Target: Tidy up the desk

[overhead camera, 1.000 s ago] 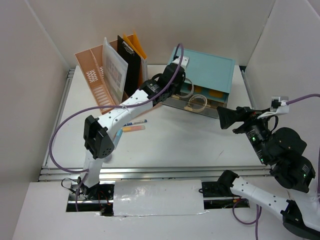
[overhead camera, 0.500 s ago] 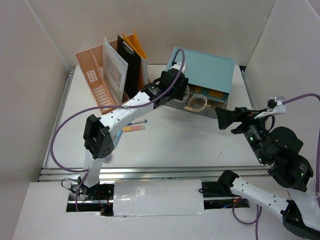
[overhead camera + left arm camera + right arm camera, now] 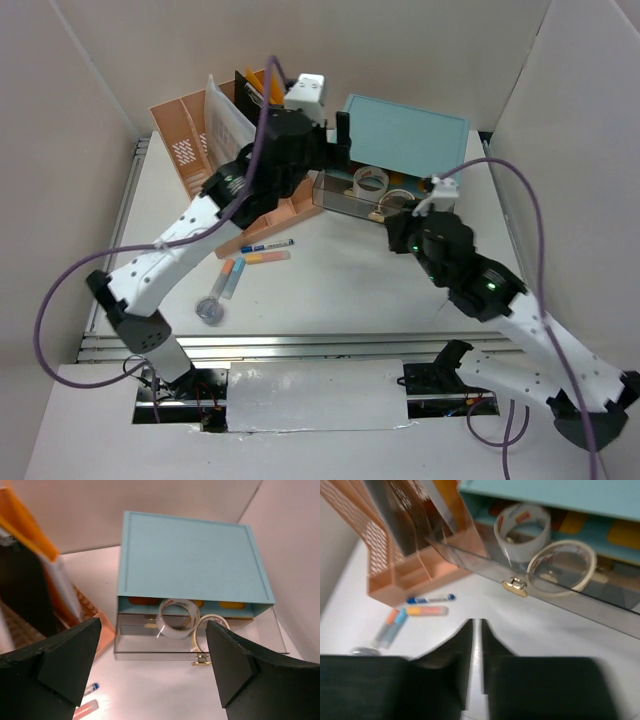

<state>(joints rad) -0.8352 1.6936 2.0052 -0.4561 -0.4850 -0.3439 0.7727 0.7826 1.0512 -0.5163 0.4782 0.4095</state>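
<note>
Flat, matte white desk (image 3: 400, 290) filling the floor of the white-panelled booth, ribbed aluminium rails (image 3: 300, 345) along its near and left edges; at the back, by the wall, a boxy teal cabinet (image 3: 405, 135) with a smooth top and a thin raised rim; out of its front, a glossy clear plastic drawer (image 3: 150, 642) with a small brass-coloured latch (image 3: 515, 586); inside, two hoops of tape, a wide translucent roll (image 3: 178, 617) standing on edge and a thinner cream ring (image 3: 563, 567) just beside it; to the left, just beside the drawer's corner, a peach-pink file organizer (image 3: 190, 160) of slotted, grid-like plastic, holding upright pale sheets (image 3: 222, 115) and a black board (image 3: 247, 88); in front of it on bare desk, a slim blue-capped pen (image 3: 266, 244), a stubby orange-pink highlighter (image 3: 266, 257) just beside it, a blue and an orange marker (image 3: 231, 279) side by side, and a small round clear disc (image 3: 209, 311) nearer the rail. Left gripper (image 3: 152, 665) raised over the desk in front of the cabinet, black wedge-shaped fingers spread wide, nothing between them and nothing touched. Right gripper (image 3: 476, 645) over bare desk in front of the drawer, blunt black fingers drawn almost together, only a thin slit of white between, pinching nothing, apart from the latch.
</note>
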